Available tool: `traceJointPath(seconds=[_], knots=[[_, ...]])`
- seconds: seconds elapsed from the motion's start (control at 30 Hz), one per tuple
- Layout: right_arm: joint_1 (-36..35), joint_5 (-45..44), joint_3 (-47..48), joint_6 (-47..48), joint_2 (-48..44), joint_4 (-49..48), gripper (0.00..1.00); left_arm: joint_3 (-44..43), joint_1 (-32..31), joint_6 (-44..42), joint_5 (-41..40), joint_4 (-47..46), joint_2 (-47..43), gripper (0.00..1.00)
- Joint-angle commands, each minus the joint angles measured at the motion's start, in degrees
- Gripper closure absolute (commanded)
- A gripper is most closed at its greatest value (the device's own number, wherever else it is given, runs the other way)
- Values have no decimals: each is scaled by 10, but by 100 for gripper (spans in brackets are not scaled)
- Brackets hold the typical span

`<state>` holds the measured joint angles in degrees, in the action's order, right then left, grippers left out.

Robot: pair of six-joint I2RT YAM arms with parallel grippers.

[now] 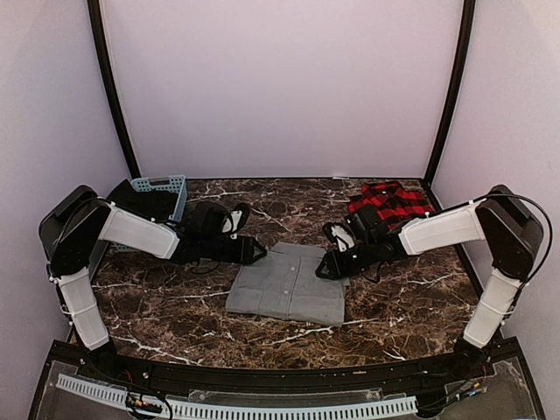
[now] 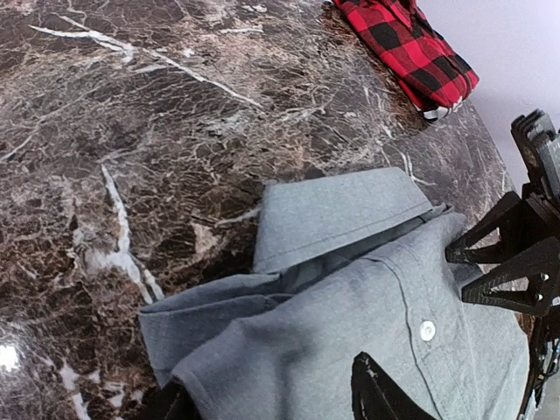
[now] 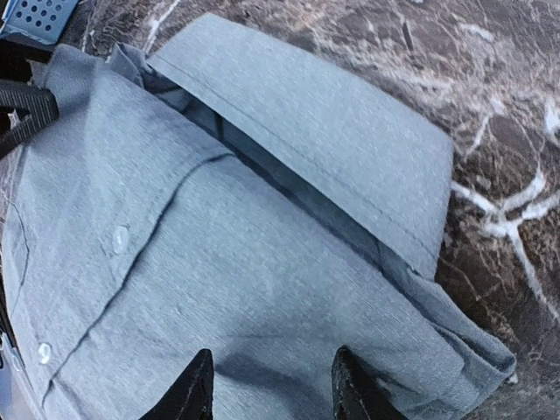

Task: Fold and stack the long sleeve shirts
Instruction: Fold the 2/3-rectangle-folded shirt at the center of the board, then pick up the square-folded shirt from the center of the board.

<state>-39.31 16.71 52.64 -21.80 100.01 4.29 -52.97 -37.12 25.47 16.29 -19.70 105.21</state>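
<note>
Because the grey shirt [image 1: 287,284] already lies folded at the centre of the surface [image 1: 175,315] with both grippers at its collar end, any careless move risks undoing the fold. The left gripper [image 1: 259,251] sits at the shirt's 11 o'clock corner and the right gripper [image 1: 327,267] at its 2 o'clock edge. Each has its fingers apart over flat cloth, clamped on nothing.

Hazards, as judged:
- A finger snags the loose collar flap or the layer sticking out at the fold's edge and pulls it open.
- The two grippers are near each other and could collide if either swings inward.
- The plaid shirt [image 1: 389,203] lies bunched at 1 o'clock near the far corner. Reaching for it could sweep the right arm [image 1: 437,229] across the grey shirt.

Limits of view:
- Both wrist views show the fingertips only at the bottom edge, so contact with the cloth cannot be confirmed.
- The right arm covers the plaid shirt's near part, and its white tag is too small to read.
- The left arm [image 1: 140,232] partly hides the blue basket [image 1: 162,186] at 10 o'clock, and its contents are only partly visible.
</note>
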Motion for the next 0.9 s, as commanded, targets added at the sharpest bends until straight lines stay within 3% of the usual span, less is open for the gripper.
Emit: traceJointPath(seconds=[0.0,0.23,0.4,0.5,0.7,0.87], knots=[[2,-31,-40,-14,-15,-19,57,-14,3,-7,-85,22,-4,44],[-3,-29,-87,-15,-88,-35,54,-2,3,-10,-208,47,-40,38],[-8,-37,-96,-9,-156,-19,51,17,3,-10,-187,50,-74,36],[-8,-56,-76,4,-170,6,42,35,1,7,-131,48,-106,36],[4,-76,6,52,-107,41,24,72,-57,39,-104,43,-153,34],[36,-11,95,91,-21,62,19,92,-121,81,-110,22,-151,34]])
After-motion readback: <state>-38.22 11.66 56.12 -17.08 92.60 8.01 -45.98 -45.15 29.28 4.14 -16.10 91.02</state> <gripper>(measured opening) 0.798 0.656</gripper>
